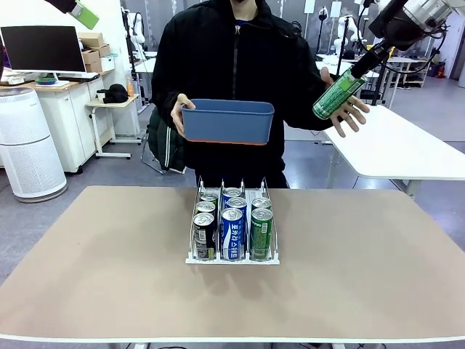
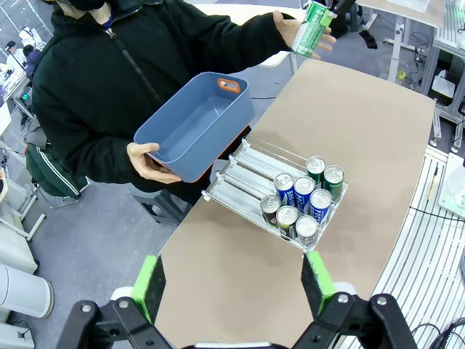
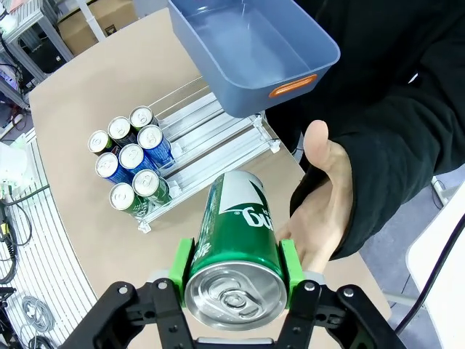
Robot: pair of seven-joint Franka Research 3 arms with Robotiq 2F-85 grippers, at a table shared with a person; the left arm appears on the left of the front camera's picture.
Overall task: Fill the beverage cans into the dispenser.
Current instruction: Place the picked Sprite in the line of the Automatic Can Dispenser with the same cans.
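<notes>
Right gripper is clamped on a green can, held up high at the far right, tilted, right next to the person's open hand. Left gripper hangs up on the left with its pads spread wide, nothing between them.

Down on the tan table the dispenser sits near the middle. It's got eight cans bunched at the near end: black ones in the left lane, blue in the middle, green on the right. The far part of the lanes is bare.

The person at the far side holds a blue tub in the other hand, above the dispenser's far end; the tub looks empty.
</notes>
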